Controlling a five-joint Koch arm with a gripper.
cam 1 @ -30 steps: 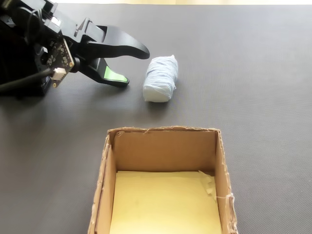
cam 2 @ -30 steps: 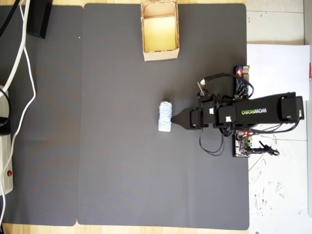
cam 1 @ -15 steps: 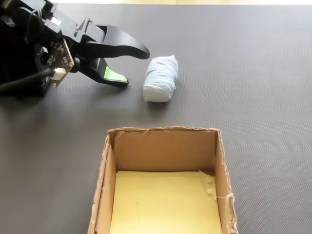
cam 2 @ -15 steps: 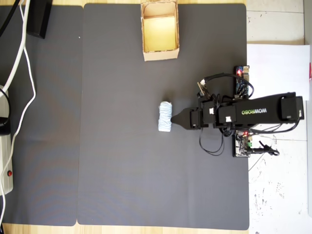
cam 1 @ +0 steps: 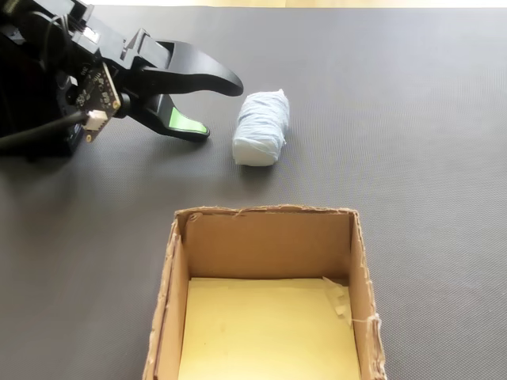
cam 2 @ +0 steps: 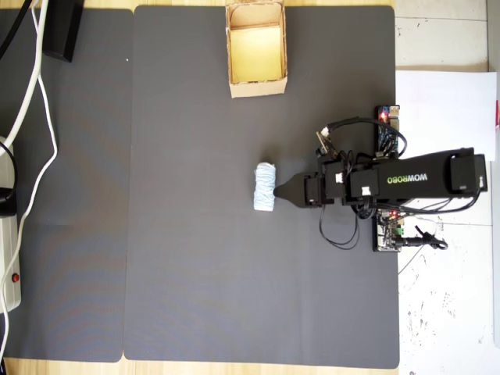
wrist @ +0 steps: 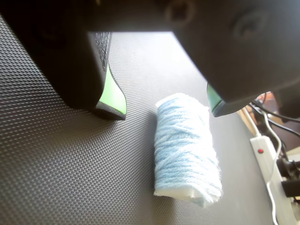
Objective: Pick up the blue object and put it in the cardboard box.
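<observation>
The blue object (wrist: pixel 187 150) is a pale blue wound roll lying on its side on the black mat, also seen in the fixed view (cam 1: pixel 261 128) and the overhead view (cam 2: pixel 266 187). My gripper (wrist: pixel 164 108) is open, and its green-padded fingertips (wrist: pixel 112 101) straddle the near end of the roll without holding it. In the fixed view the gripper (cam 1: pixel 215 107) sits just left of the roll with its jaws apart. From above, the gripper (cam 2: pixel 281 191) points at the roll from the right. The cardboard box (cam 1: pixel 269 233) stands open and empty, at the mat's far edge in the overhead view (cam 2: pixel 256 87).
A white power strip (cam 2: pixel 12 277) with a red switch and white cables (cam 2: pixel 35 94) lie at the mat's left side. The arm's base and circuit boards (cam 2: pixel 387 129) sit on the right, beside white paper (cam 2: pixel 445 109). A black object (cam 2: pixel 62 27) stands top left.
</observation>
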